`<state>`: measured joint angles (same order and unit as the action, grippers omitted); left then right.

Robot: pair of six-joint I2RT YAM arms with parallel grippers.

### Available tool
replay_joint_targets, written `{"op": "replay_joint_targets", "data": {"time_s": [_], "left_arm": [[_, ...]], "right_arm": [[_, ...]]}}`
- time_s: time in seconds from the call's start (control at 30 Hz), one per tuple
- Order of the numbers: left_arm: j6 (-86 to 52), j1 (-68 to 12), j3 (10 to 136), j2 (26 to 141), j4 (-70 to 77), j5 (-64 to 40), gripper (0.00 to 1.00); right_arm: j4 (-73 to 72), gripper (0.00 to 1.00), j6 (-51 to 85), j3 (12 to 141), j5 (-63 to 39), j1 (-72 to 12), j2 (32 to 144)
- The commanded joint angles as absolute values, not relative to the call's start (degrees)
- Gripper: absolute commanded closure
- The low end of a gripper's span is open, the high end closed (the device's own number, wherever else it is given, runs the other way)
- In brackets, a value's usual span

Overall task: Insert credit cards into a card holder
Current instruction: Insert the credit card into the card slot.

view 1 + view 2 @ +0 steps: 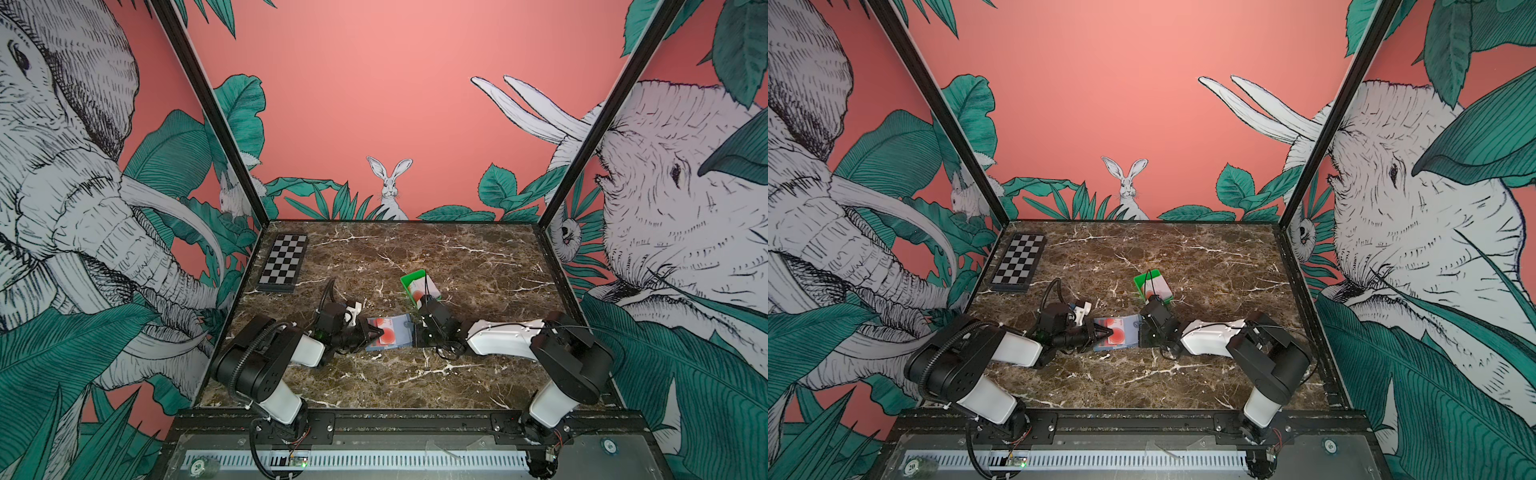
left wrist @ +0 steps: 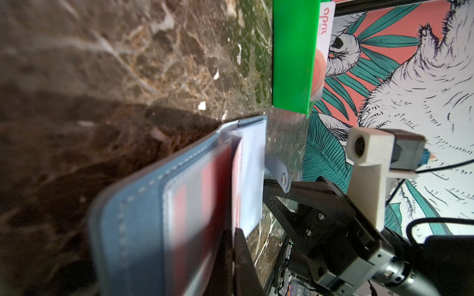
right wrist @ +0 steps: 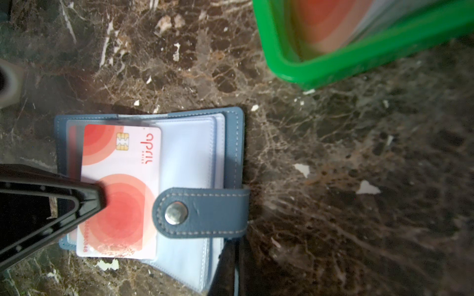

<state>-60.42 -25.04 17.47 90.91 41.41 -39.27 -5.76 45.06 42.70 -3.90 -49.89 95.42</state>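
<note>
An open card holder [image 1: 399, 330] lies at the centre of the table [image 1: 478, 270], a credit card [image 3: 128, 159] on its 9 o'clock page. The left gripper [image 1: 380, 333], jaws closed, pinches that card by its edge. The right gripper [image 1: 417, 332], jaws closed, meets the holder's 3 o'clock edge; any pinch is hidden. A green tray [image 1: 405, 282] at 1 o'clock holds more cards [image 1: 424, 286].

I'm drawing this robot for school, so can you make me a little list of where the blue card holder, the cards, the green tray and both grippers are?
card holder: open, flat on the table, snap tab lying across its clear sleeves
card: face up on the holder, red circles showing
left gripper: jaws shut on that card's edge
right gripper: jaws shut, at the holder's opposite edge
green tray: behind the holder, more cards inside
chessboard: far corner, left arm's side
</note>
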Motion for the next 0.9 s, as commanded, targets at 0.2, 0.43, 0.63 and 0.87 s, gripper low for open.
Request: {"op": "replay_joint_targets", "data": {"time_s": [0.2,0.43,0.63,0.87], "left_arm": [[-57.31,-25.40,20.78,90.79,32.61,-38.61,1.00],[-54.40,-25.40,23.58,90.11,24.66,-37.38,0.99],[-50.03,-25.40,26.73,87.78,13.41,-34.89,0.91],[-45.37,-25.42,30.53,85.41,0.87,-30.20,0.77]], "right_arm": [[-7.51,0.95,45.89,41.40,-5.78,-50.89,96.68],[-8.53,0.95,45.74,41.40,-6.62,-50.98,96.76],[-7.62,0.95,46.05,41.40,-5.97,-51.06,96.89],[-7.56,0.95,46.14,41.39,-5.30,-51.24,97.12]]}}
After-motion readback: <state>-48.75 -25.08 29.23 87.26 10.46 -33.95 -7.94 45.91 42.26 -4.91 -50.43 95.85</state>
